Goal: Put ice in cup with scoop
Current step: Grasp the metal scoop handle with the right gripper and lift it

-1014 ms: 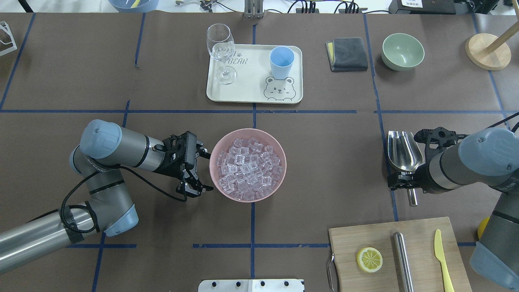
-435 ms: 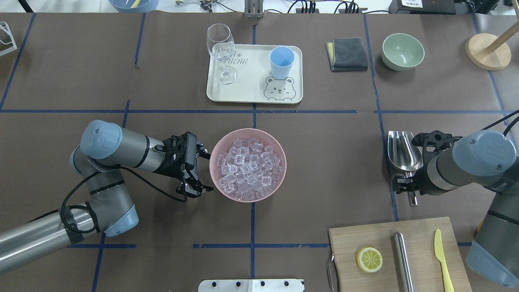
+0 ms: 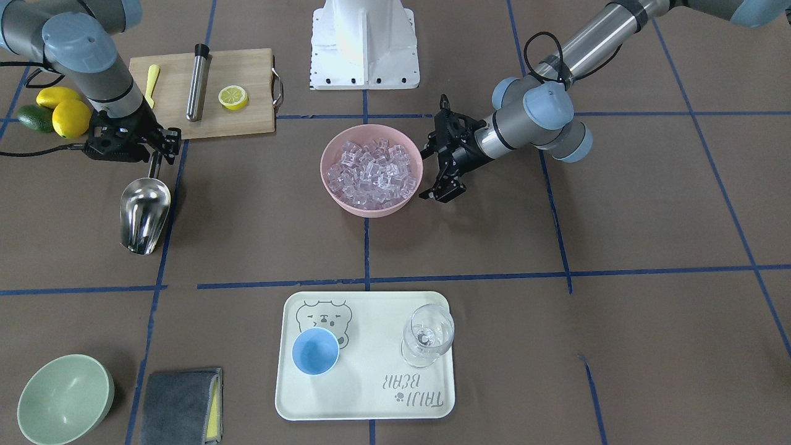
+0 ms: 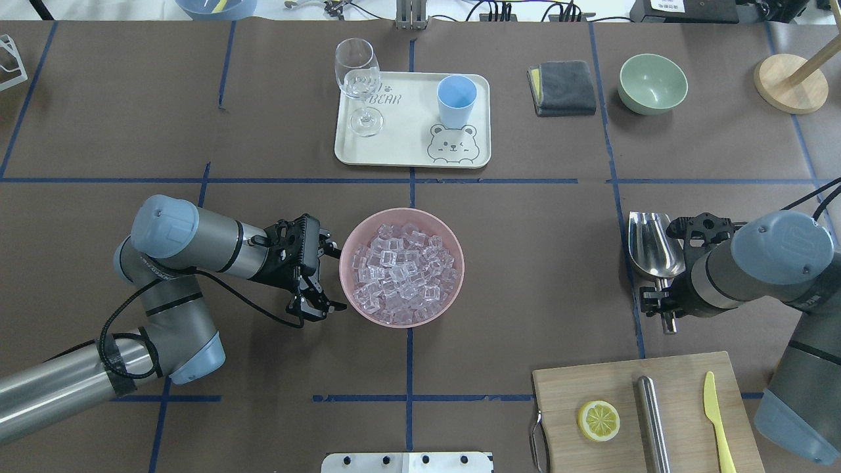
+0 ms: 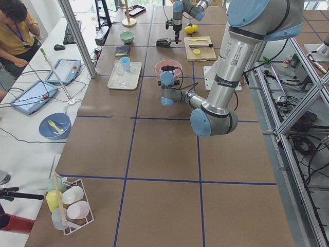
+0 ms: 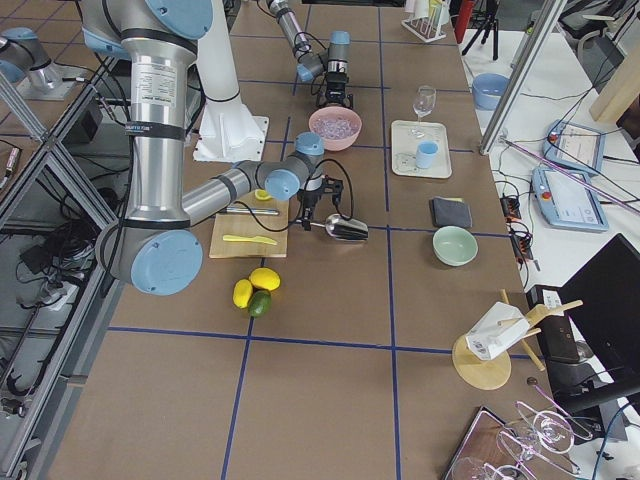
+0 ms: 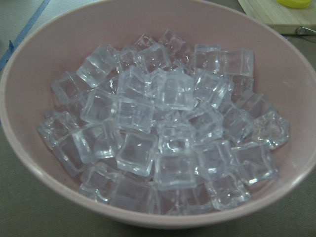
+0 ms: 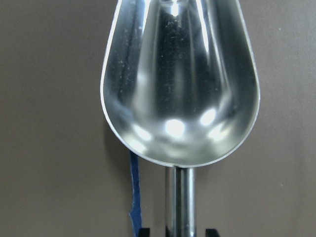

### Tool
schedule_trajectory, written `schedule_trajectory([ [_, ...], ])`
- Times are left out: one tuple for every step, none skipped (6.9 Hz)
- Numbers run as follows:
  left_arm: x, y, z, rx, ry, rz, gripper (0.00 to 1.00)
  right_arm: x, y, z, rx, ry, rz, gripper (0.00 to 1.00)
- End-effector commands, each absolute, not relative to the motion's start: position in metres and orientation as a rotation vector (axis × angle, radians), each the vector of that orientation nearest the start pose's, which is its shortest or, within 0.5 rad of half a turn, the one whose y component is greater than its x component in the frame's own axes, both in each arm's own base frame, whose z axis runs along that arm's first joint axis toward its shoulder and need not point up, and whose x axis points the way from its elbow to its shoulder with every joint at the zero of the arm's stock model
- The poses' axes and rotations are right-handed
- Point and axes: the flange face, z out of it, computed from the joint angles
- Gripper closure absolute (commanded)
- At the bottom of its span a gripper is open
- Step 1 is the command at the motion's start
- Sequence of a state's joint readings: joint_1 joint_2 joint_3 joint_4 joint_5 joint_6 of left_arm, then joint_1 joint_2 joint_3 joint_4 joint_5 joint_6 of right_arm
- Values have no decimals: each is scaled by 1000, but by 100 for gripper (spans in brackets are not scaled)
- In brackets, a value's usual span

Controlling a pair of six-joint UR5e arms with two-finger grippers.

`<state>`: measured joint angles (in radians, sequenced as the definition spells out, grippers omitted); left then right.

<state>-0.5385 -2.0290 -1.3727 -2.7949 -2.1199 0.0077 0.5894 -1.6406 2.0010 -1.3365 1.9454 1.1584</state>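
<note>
Shows the right pincer [image 4: 661, 304] slightly nearer the robot along the handle of the scoop [image 4: 650, 244] than a second ago, fingers apart on either side of it. Places the right arm [image 4: 755, 263] a touch further toward the middle of the surface [image 4: 539, 263], its black wrist bracket now overlapping the trough's outer edge. Registers almost no further shift in the last moments.

Clear ice [image 4: 402, 272] in pink bowl [image 4: 401, 214], light-blue cup [image 4: 456, 98], shiny silver scoop [image 4: 650, 246], cream bear-printed tray [image 4: 401, 141], pale green bowl [image 4: 652, 82]

The scoop [image 8: 180, 84] shows an empty shiny trough, handle toward the bottom edge, over brown table [image 8: 49, 98] and blue tape [image 8: 134, 197].
</note>
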Motion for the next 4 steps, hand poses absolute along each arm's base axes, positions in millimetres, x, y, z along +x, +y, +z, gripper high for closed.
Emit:
schedule_trajectory([
  [525, -408, 350, 1123, 1180, 1224, 0, -336, -342, 468, -14, -689, -16, 100],
  [525, -408, 351, 1123, 1179, 1225, 0, -337, -344, 463, 6, -700, -48, 100],
  [525, -408, 352, 1121, 1178, 1225, 0, -332, -343, 461, 12, -702, -56, 100],
  [525, -408, 351, 1121, 1180, 1224, 0, -331, -345, 455, 80, -705, -198, 100],
])
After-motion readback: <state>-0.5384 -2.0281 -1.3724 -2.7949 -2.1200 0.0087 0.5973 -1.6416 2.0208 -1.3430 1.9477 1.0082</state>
